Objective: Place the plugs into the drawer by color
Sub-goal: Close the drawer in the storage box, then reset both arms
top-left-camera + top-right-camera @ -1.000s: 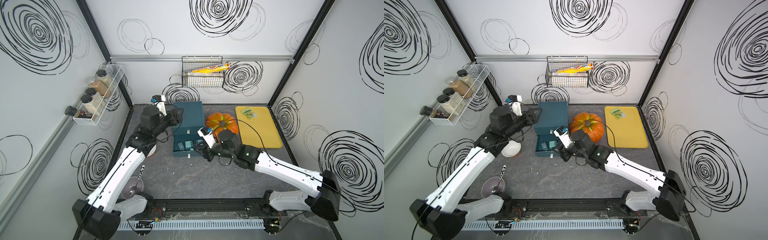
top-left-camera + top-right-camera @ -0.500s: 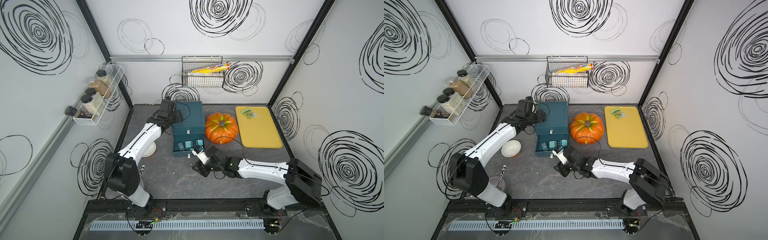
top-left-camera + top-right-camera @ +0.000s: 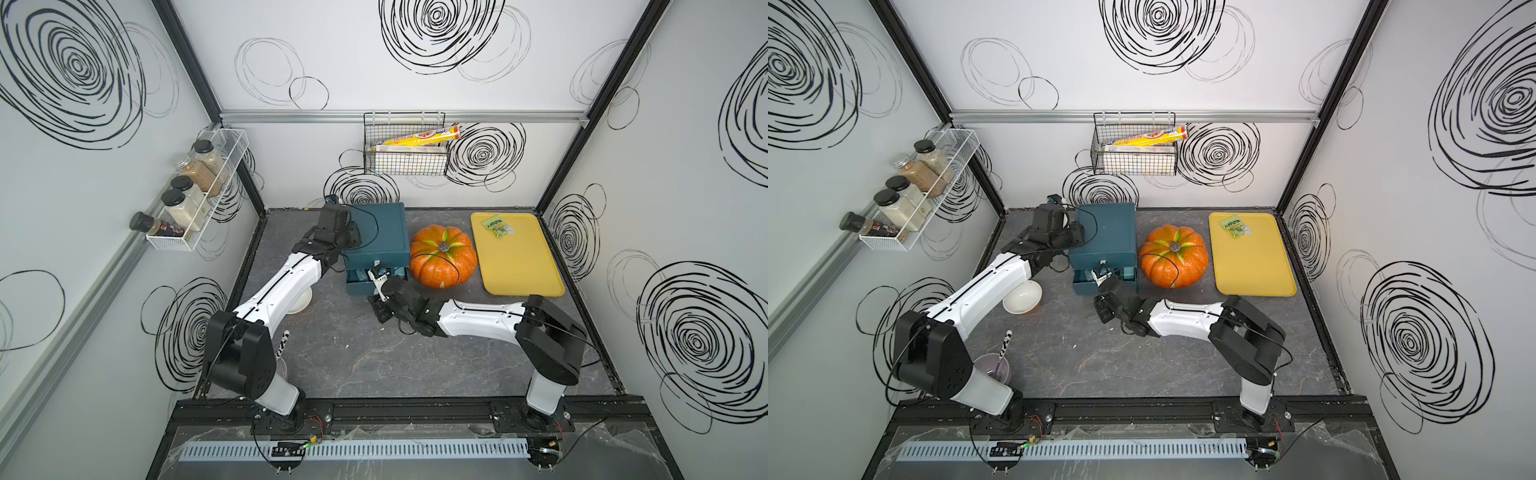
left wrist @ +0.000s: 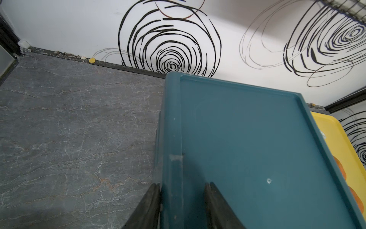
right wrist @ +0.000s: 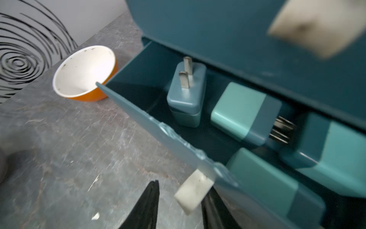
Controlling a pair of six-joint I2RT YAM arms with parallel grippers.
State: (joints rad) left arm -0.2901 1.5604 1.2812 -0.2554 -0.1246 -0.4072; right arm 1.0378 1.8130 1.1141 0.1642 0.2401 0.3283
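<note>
1. The right end effector (image 5: 179,188) hangs low over the table (image 5: 69,158). Its jaws are narrowly apart with the white pull tab (image 5: 193,195) between them, and a sliver of space shows beside the tab.
2. The tab sits on the front of the lowest drawer (image 5: 150,121), which stands open from the dark teal chest (image 3: 376,232).
3. Four light teal plugs (image 5: 241,113) are inside that drawer. One upright plug (image 5: 186,95) has its prongs up, and the other three lie on their sides.
4. The left end effector (image 4: 182,184) straddles the chest's upper side edge, one finger against the outer wall and the other over the top. Its jaws are partly apart, and I cannot tell whether they clamp the edge.
5. An orange bowl (image 3: 1022,298) with a white inside rests on the table just beside the open drawer.
6. On the chest's other side a pumpkin (image 3: 442,257) sits just beside it. Beyond the pumpkin is the yellow tray (image 3: 515,266), with a small green packet (image 3: 498,226) on it.
</note>
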